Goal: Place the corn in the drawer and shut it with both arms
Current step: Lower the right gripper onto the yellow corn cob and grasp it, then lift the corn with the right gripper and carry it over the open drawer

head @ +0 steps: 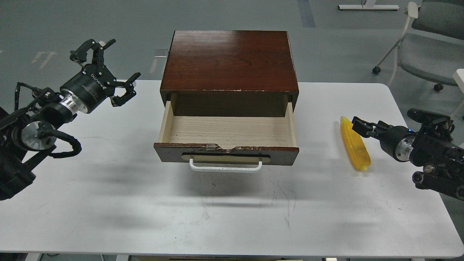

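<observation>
— Drawer (228, 130) status?
— Standing pulled out from the dark brown cabinet (229, 61) at mid tabletop (145, 203), pale wood floor showing bare, white bar handle (225, 167) facing me, top edge of the front chipped.
— Corn (354, 148)?
— Lying flat on the tabletop, well right of the drawer, long axis running near-to-far, pointed end away from me.
— Right gripper (357, 127)?
— Held low, just beside the cob's far half, maybe touching its right flank. Seen side-on and dark; cannot tell whether the jaws are spread or closed.
— Left gripper (108, 69)?
— Hanging raised over the far left corner, well apart from the drawer, jaws spread wide, pinching nothing.
— Background?
— Grey chair (427, 54) standing on the floor, far right.
</observation>
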Controlling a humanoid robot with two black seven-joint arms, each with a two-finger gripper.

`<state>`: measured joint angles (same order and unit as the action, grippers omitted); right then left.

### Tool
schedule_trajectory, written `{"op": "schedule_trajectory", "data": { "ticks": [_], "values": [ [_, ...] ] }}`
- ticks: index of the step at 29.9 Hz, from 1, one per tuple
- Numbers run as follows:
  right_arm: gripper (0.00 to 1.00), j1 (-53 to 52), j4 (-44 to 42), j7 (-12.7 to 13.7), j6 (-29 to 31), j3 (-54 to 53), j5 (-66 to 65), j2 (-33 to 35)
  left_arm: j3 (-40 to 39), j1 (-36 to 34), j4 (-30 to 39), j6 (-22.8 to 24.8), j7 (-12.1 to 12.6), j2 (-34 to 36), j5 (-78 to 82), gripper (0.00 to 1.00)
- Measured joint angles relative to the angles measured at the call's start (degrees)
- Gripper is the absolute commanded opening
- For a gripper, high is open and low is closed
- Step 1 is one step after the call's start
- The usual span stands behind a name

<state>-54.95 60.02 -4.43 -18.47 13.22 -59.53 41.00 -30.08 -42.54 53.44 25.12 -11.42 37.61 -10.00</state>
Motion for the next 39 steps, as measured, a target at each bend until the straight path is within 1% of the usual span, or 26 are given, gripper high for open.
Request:
{"op": "schedule_trajectory", "data": {
  "ticks": [4,10,13,14,15,17,20,22,24,25,26,27,28,35,37,39],
  "values": [
    [0.86,-0.2,-0.3,-1.0,0.7,3.2,-3.0,-0.6,-0.1,0.0,0.0,0.0,0.0,0.2,0.0,1.0],
    [0.84,-0.1,-1.2,-1.0,0.9,6.3,-4.0,-1.9,-0.2,0.0,0.0,0.0,0.0,0.3,0.0,1.0],
    [0.8,0.3,-2.8,-1.0,0.9,6.4,-3.8,-3.3,-0.1,0.1,0.0,0.0,0.0,0.4,0.0,1.0],
    [0.74,0.4,-3.2,-1.0,1.0,6.4,-3.7,-3.9,-0.1,0.1,0.0,0.0,0.0,0.4,0.0,1.0],
    [0.7,0.5,-3.6,-1.0,1.0,6.5,-3.7,-4.5,-0.1,0.1,0.0,0.0,0.1,0.4,0.0,1.0],
    [0.59,0.8,-4.1,-0.9,1.0,6.5,-3.7,-5.1,-0.1,0.1,0.0,0.0,0.1,0.3,0.0,1.0],
    [0.56,1.4,-4.3,-0.4,1.1,6.6,-3.5,-5.5,0.0,0.1,0.0,-0.1,0.1,0.2,0.0,1.0],
    [0.56,1.8,-4.2,-0.2,1.3,6.6,-3.0,-5.6,0.0,0.1,0.0,-0.1,0.1,0.2,0.0,1.0],
    [0.48,2.0,-4.1,0.3,1.8,6.6,-2.1,-5.9,0.0,0.1,0.0,-0.2,0.1,0.2,0.0,1.0],
    [0.3,2.1,-4.1,0.7,2.3,6.6,-1.5,-6.1,0.0,0.1,0.0,-0.2,0.1,0.2,0.0,1.0],
    [0.3,2.1,-4.1,1.0,2.7,6.6,-1.1,-6.3,0.0,0.1,0.0,-0.2,0.1,0.2,0.0,1.0],
    [0.13,2.0,-4.0,1.3,2.9,6.6,-0.7,-6.4,0.0,0.1,0.0,-0.2,0.1,0.2,0.0,1.0],
    [0.0,1.9,-3.9,1.4,3.0,6.6,-0.5,-6.4,0.0,0.1,0.0,-0.3,0.1,0.2,0.0,1.0],
    [0.0,-0.1,-3.2,1.6,3.2,5.8,-0.1,-5.5,-0.2,0.1,0.0,-1.0,0.1,0.2,0.0,1.0],
    [0.0,-1.2,-1.7,1.4,3.0,5.4,-0.1,-4.8,-0.2,0.0,0.0,-1.1,0.1,0.2,0.0,1.0],
    [0.0,-3.7,1.8,1.2,2.1,4.3,-0.3,-3.2,-0.2,0.0,0.1,-1.2,0.0,0.2,0.0,1.0]
  ]
}}
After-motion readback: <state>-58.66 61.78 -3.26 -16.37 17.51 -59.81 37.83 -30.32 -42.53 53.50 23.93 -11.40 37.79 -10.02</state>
